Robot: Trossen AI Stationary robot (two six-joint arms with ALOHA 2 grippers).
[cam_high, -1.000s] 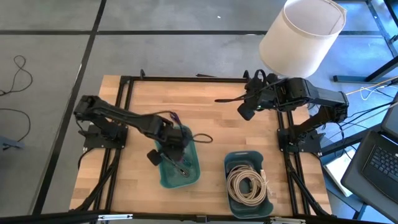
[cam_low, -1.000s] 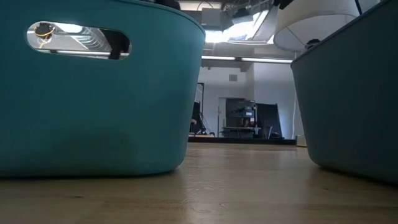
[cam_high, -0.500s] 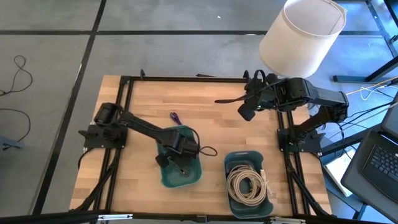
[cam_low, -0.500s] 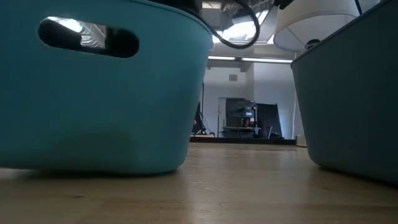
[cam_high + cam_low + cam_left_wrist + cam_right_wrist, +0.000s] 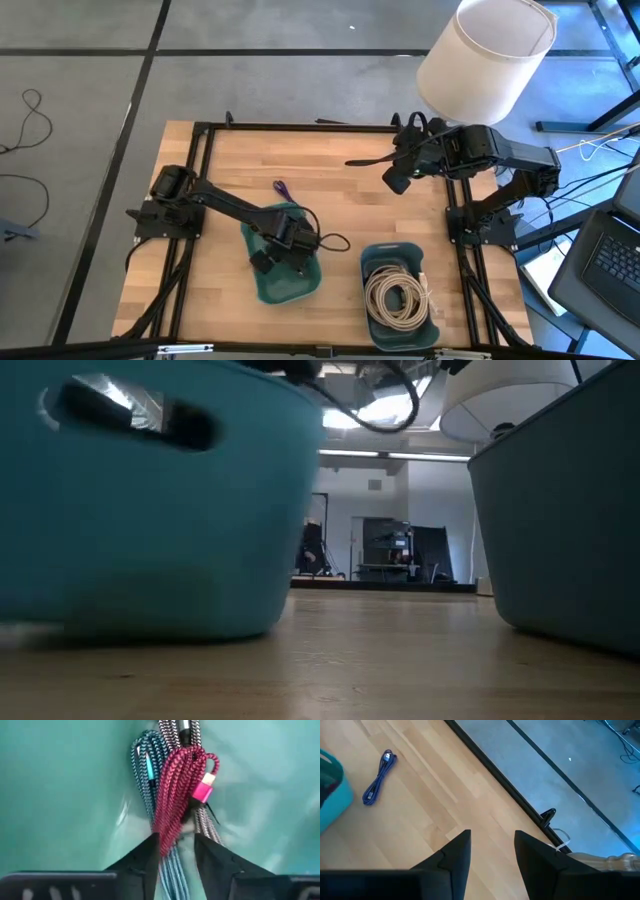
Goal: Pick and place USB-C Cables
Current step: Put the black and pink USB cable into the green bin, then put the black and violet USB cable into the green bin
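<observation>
A bundle of short leads, magenta (image 5: 175, 790), teal (image 5: 145, 765) and grey (image 5: 172, 730), lies on the floor of the left teal tray (image 5: 262, 285). My left gripper (image 5: 296, 262) (image 5: 177, 840) reaches down into this tray and is opening about the bundle. A purple lead (image 5: 281, 188) lies flat on the wood beyond the tray and also shows in the right wrist view (image 5: 379, 776). Cream-white coils (image 5: 397, 293) lie in the right teal tray (image 5: 372, 258). My right gripper (image 5: 401, 151) (image 5: 492, 835) waits open and empty above the table's far right. My left gripper has the leads between its two fingers, the magenta lead's looped part (image 5: 167, 830) against one finger and the grey lead (image 5: 202, 822) against the other, with the teal lead running between. The fingers come from above, pointing down, along the leads. The bundle rests on the tray floor.
A white lampshade (image 5: 485, 55) stands beyond the far right corner. Black frame rails (image 5: 300, 126) run along the table's edges. In the low view the two trays' walls (image 5: 150, 510) (image 5: 570, 510) fill both sides. Bare wood lies at the table's far middle (image 5: 330, 170).
My left gripper has gone almost straight down into the tray. The left tray has slid a little toward the table's left and turned about.
</observation>
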